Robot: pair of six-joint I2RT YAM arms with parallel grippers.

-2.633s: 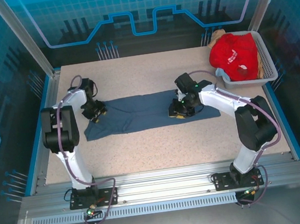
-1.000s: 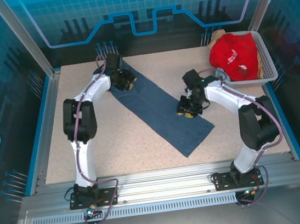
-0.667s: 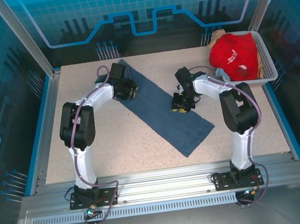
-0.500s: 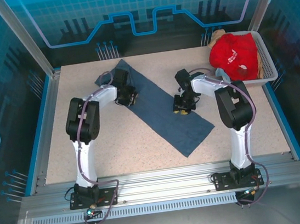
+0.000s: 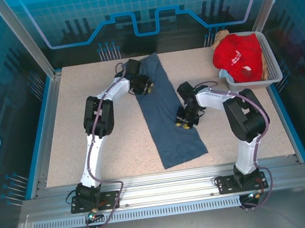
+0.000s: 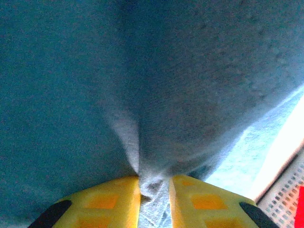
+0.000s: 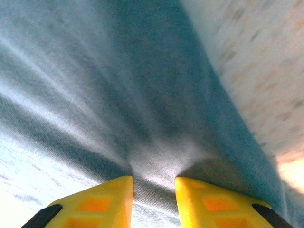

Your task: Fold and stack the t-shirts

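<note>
A slate-blue t-shirt (image 5: 167, 117), folded into a long narrow strip, runs from the table's back centre toward the front. My left gripper (image 5: 142, 86) is shut on its far end; the wrist view shows cloth (image 6: 156, 95) pinched between the yellow fingers (image 6: 118, 199). My right gripper (image 5: 182, 120) is part open on the strip's right edge near the middle, where cloth (image 7: 142, 95) bunches between its yellow fingers (image 7: 104, 202). A bright red t-shirt (image 5: 239, 56) with white print lies on top of the pile in the basket, over tan (image 5: 220, 36) and light blue (image 5: 226, 75) cloth.
The white mesh basket (image 5: 271, 63) stands at the back right corner of the speckled table (image 5: 101, 149). Blue rails edge the table on the left and right, and a metal frame runs along the front.
The strip has swung from lying across the table, through a diagonal, to nearly front-to-back. The left gripper carried its end to the back centre; the right gripper stayed near the middle.
</note>
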